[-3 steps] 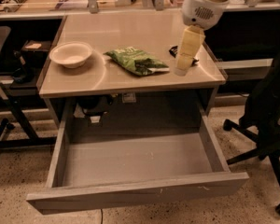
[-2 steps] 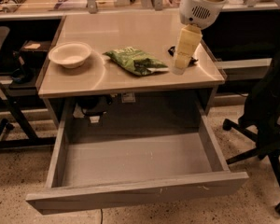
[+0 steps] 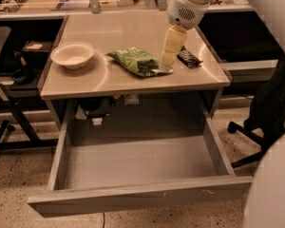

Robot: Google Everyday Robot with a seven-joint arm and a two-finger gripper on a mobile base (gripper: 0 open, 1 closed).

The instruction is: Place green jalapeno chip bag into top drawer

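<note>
The green jalapeno chip bag (image 3: pixel 137 61) lies flat on the desk top, near its middle and a little right. My gripper (image 3: pixel 167 61) hangs from the white arm at the upper right, its pale fingers pointing down at the bag's right edge, well above the desk top. The top drawer (image 3: pixel 137 163) is pulled wide open below the desk's front edge and nothing lies inside it.
A white bowl (image 3: pixel 72 55) sits on the desk's left side. A small black bar wrapper (image 3: pixel 188 57) lies right of the gripper. An office chair base (image 3: pixel 249 127) stands on the floor at right, and another chair is at the far left.
The gripper has moved left and down, from beside the black wrapper to the right edge of the green bag. The bag and drawer have not moved.
</note>
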